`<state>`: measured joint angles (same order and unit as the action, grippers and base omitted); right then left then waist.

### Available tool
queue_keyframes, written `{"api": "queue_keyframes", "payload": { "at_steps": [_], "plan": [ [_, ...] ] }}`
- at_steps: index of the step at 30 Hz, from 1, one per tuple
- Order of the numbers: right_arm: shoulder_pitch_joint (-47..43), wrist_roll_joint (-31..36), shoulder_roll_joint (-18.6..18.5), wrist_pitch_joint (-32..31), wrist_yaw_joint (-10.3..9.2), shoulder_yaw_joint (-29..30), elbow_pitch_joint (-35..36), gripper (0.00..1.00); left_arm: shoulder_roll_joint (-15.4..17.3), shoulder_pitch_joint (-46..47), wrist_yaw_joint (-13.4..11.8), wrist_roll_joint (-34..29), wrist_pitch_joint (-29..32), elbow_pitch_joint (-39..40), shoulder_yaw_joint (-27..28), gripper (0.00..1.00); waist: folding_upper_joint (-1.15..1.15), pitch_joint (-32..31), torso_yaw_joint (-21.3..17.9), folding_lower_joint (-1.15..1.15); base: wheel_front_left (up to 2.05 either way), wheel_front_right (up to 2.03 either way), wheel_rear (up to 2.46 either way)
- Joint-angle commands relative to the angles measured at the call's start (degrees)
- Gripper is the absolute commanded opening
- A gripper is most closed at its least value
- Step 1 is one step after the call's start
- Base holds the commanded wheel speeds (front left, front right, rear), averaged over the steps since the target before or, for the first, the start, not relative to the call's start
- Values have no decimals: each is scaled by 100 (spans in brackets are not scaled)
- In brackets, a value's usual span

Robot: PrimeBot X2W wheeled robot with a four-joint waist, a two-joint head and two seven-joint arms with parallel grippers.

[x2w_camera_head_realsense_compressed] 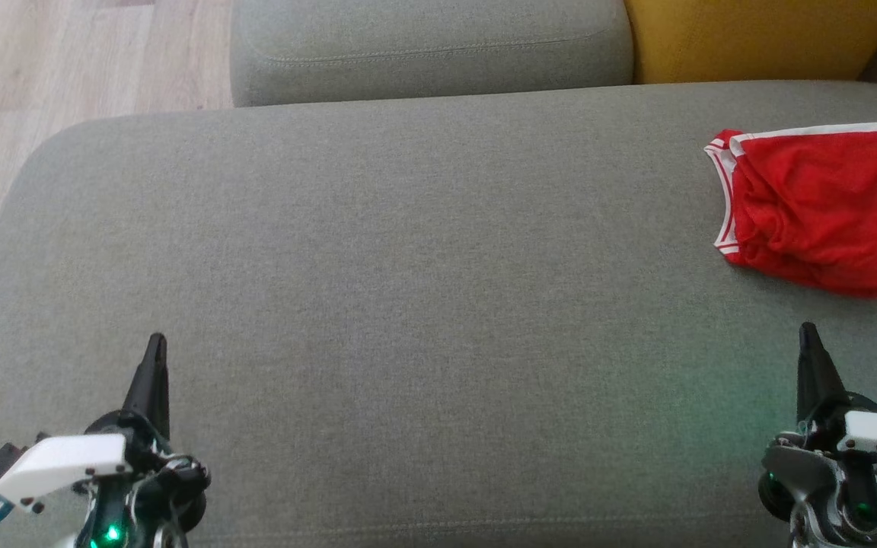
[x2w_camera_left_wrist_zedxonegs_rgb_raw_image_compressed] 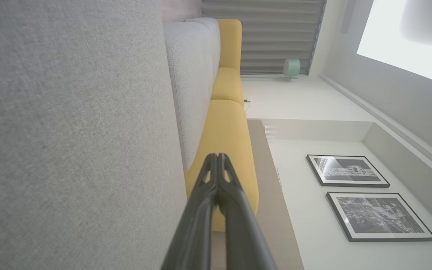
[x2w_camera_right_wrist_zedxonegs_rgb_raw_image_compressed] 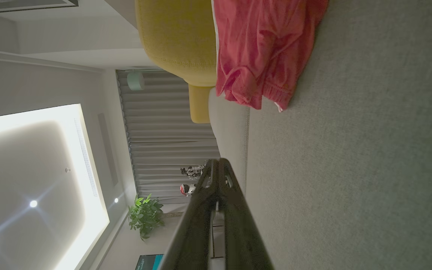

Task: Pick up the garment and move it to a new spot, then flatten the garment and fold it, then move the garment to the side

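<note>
A red garment (x2w_camera_head_realsense_compressed: 819, 207) with white trim lies folded and a little rumpled on the grey sofa seat (x2w_camera_head_realsense_compressed: 408, 266), at the far right of the head view; its right side runs past the frame edge. It also appears at the top of the right wrist view as the red garment (x2w_camera_right_wrist_zedxonegs_rgb_raw_image_compressed: 261, 52). My right gripper (x2w_camera_head_realsense_compressed: 808, 335) is shut with nothing in it, hovering just short of the garment's near edge. My left gripper (x2w_camera_head_realsense_compressed: 155, 344) is shut and empty at the lower left, far from the garment. The shut fingertips of each show as the left gripper (x2w_camera_left_wrist_zedxonegs_rgb_raw_image_compressed: 216, 157) and the right gripper (x2w_camera_right_wrist_zedxonegs_rgb_raw_image_compressed: 216, 163).
A grey back cushion (x2w_camera_head_realsense_compressed: 431, 46) and a yellow cushion (x2w_camera_head_realsense_compressed: 758, 38) stand behind the seat. Wooden floor (x2w_camera_head_realsense_compressed: 50, 68) lies beyond the seat's left edge. The wide middle of the seat is bare fabric.
</note>
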<state>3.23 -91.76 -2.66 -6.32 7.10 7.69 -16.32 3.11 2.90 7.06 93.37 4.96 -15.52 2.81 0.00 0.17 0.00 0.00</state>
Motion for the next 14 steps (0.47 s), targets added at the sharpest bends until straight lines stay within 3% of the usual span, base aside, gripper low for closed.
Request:
{"api": "queue_keyframes", "payload": {
  "at_steps": [1, 14],
  "plan": [
    [296, -39, -21, -18, 39, -114, 230, 0, 85, 316, 43, 5, 32, 153, 221, 0, 0, 0, 0, 0, 0, 0, 0],
    [296, -39, -21, -18, 39, -115, 230, 0, 69, 318, 43, -15, 51, 152, 245, 0, 0, 0, 0, 0, 0, 0, 0]
  ]
}}
